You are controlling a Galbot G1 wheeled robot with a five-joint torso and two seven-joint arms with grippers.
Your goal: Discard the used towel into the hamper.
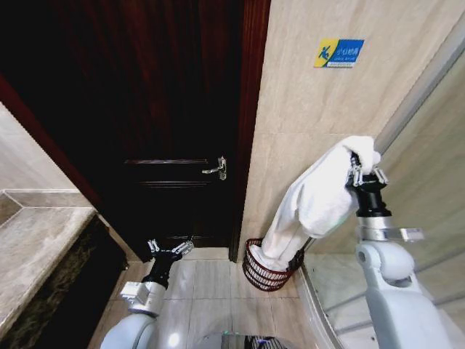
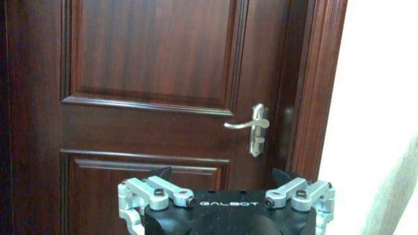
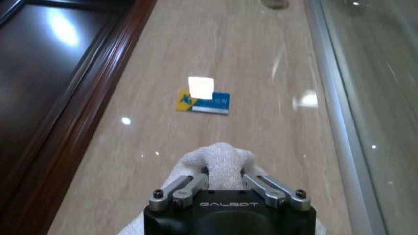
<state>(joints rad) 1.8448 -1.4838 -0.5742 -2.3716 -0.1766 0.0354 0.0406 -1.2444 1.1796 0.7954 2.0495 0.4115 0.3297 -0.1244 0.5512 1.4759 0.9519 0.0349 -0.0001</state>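
- The hamper (image 1: pixel 270 267) stands on the tiled floor (image 1: pixel 211 280), tucked in the corner between the beige wall (image 1: pixel 305 109) and the glass shower panel (image 1: pixel 429 167), just right of the dark door (image 1: pixel 174 145).
- Open floor lies before the door.
- The right gripper (image 1: pixel 358 171), raised high, is clamped on the white towel (image 1: pixel 316 200); its lower end hangs into the hamper.
- The left gripper (image 1: pixel 171 249) sits low, jaws spread and holding nothing, facing the door handle (image 2: pixel 251 125).

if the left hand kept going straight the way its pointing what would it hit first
Most likely the dark wooden door. The open left hand faces its lower panels, left of the lever handle, with nothing visible between. How far off the door stands is unclear.
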